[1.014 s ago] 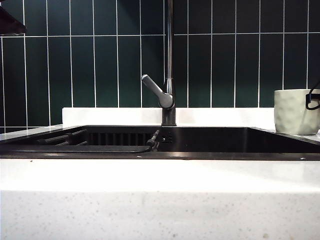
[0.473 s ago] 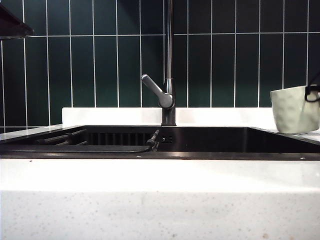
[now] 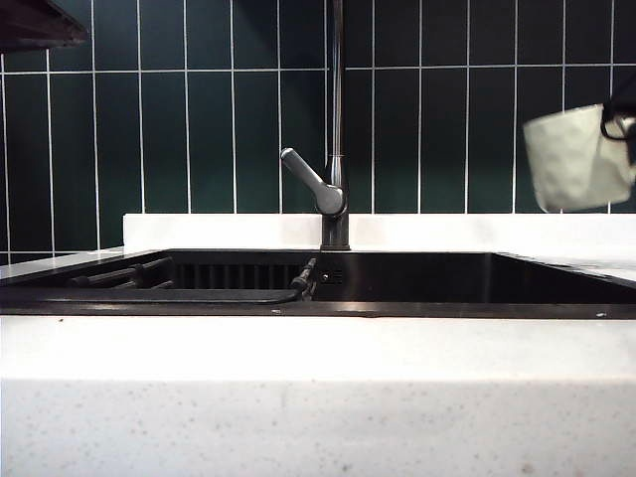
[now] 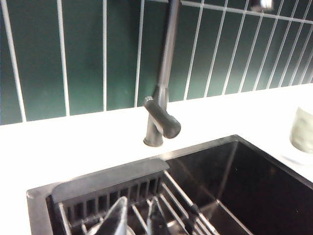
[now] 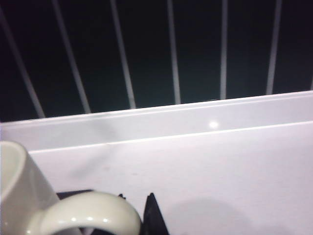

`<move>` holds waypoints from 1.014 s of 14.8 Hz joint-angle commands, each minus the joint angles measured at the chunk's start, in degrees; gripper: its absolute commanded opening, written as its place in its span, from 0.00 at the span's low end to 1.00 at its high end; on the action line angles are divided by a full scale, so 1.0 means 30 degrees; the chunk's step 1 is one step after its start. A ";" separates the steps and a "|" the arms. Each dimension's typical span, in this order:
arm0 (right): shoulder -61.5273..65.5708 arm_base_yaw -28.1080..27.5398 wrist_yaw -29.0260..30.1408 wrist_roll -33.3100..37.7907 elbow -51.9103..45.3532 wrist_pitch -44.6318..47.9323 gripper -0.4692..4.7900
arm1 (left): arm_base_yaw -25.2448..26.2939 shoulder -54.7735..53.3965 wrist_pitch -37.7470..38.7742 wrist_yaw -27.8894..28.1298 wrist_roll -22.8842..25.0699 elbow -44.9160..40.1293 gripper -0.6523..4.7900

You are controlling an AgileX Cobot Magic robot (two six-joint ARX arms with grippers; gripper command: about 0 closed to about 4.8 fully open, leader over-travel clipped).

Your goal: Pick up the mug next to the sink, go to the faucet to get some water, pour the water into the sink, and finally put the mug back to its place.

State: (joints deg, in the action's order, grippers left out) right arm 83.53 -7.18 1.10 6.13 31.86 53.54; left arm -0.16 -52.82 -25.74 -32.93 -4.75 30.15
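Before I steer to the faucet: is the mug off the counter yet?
Yes. The mug hangs tilted above the countertop, right gripper shut on its handle.

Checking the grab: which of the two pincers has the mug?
The right pincer, shut on the mug's handle, lifted off the counter; the left pincer hangs empty over the sink.

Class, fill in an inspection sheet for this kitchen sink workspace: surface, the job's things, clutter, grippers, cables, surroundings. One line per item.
Surface: white speckled countertop, bare at the front.
Job's things: mug in the air at the right, tilted, off the counter; black sink; faucet upright behind it, lever angled left.
Clutter: dark rack inside the sink's left part.
Grippers: right gripper shut on the mug's handle; left gripper above the rack, holding nothing, fingers a little apart.
Cables: dark cable at the mug's right side.
Surroundings: dark green tiled wall.
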 commanded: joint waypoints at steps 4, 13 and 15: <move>-0.0933 0.3716 0.2084 0.1093 0.1071 -0.1880 0.09 | -0.0029 -0.3789 -0.0896 -0.1180 -0.0058 0.1545 0.23; -0.0372 0.6747 0.2237 0.1107 0.6951 -0.7628 0.09 | -0.1253 -1.3529 -0.2630 -0.2477 0.0532 0.9158 0.23; 0.0066 0.7096 0.2251 0.1107 0.8051 -0.8335 0.09 | -0.1676 -1.5701 -0.2623 -0.2827 0.0663 1.1446 0.28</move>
State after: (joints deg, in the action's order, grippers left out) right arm 83.77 13.72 7.57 8.43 54.48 27.00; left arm -4.75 -98.59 -32.53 -40.47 -3.25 62.65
